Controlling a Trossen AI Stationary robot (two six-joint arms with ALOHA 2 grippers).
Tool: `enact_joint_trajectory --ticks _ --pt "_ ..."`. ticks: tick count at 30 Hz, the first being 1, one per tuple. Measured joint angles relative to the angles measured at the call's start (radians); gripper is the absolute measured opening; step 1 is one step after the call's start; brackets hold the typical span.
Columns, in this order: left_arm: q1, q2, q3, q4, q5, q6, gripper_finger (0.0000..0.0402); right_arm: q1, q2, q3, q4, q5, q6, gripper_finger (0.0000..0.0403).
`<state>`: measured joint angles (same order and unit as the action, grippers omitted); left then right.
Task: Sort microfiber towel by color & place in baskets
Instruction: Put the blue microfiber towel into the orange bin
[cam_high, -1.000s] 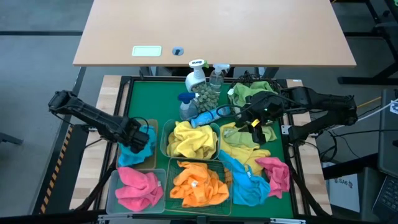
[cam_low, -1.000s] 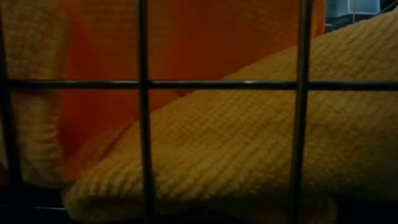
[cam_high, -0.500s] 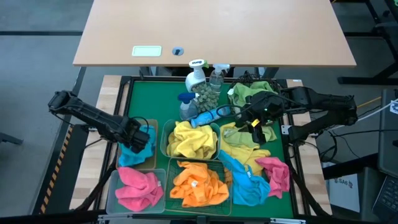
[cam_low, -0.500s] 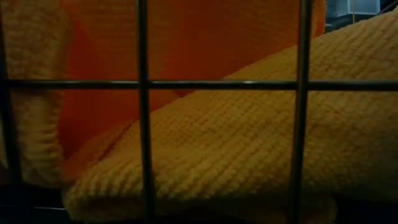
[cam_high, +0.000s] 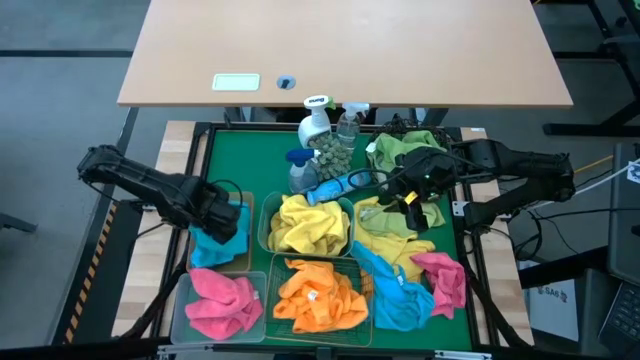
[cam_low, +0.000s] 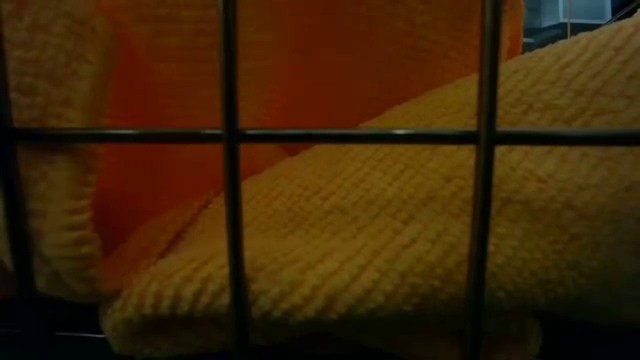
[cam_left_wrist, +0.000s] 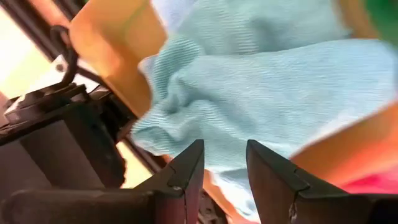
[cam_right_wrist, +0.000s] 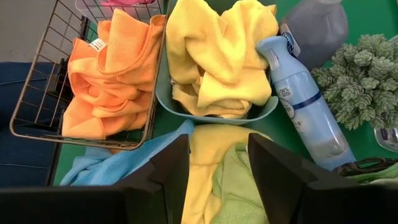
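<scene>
High view, left claw (cam_high: 222, 212): it is lifting slightly away from the blue towel (cam_high: 214, 240), which is now lying in the tan tray (cam_high: 243, 262) directly beneath the claw; a second ago the claw was sitting lower on that cloth.
High view, right claw (cam_high: 408, 196): it is hovering, unmoved over the last second, above the loose pile of yellow and green towels (cam_high: 395, 238); the round black basket (cam_high: 395, 130) with green cloth is just behind it.
High view, remaining work: a second blue towel (cam_high: 395, 290) and a pink towel (cam_high: 442, 275) are lying unsorted near the right claw.
Low view: only the orange towel (cam_low: 400, 250) behind the bars of the dark wire basket (cam_low: 232, 180) is showing; nothing is changing here.
Left wrist view: the fingers (cam_left_wrist: 189, 171) are standing apart with nothing between them; the blue towel is lying just ahead, released.
Right wrist view: the fingers (cam_right_wrist: 171, 165) are standing apart and empty above the yellow and green cloth; the teal tub (cam_right_wrist: 214, 115) of yellow towels and a spray bottle (cam_right_wrist: 298, 93) are ahead.
Meaning: the blue towel appears delivered; the left arm is freeing itself for the next pick.
</scene>
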<state>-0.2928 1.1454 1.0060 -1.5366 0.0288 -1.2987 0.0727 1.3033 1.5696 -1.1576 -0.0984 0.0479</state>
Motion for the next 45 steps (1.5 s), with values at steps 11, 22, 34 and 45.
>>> enact_joint_trajectory --ticks 11,22,34,45 --pt "-0.012 0.000 0.066 0.358 -0.019 0.096 0.0114 0.114 0.003 -0.001 -0.004 -0.106 0.140 0.0166" --pt "-0.074 0.000 0.067 0.841 -0.079 0.314 0.0114 0.485 0.004 -0.203 0.049 0.077 0.595 0.0166" --pt "-0.106 0.000 0.067 0.878 -0.079 0.367 0.0114 0.685 0.003 -0.414 0.132 0.109 1.032 0.0166" --pt "-0.151 0.000 0.067 0.876 -0.138 0.394 0.0114 0.784 0.003 -0.481 0.282 0.235 1.055 0.0166"
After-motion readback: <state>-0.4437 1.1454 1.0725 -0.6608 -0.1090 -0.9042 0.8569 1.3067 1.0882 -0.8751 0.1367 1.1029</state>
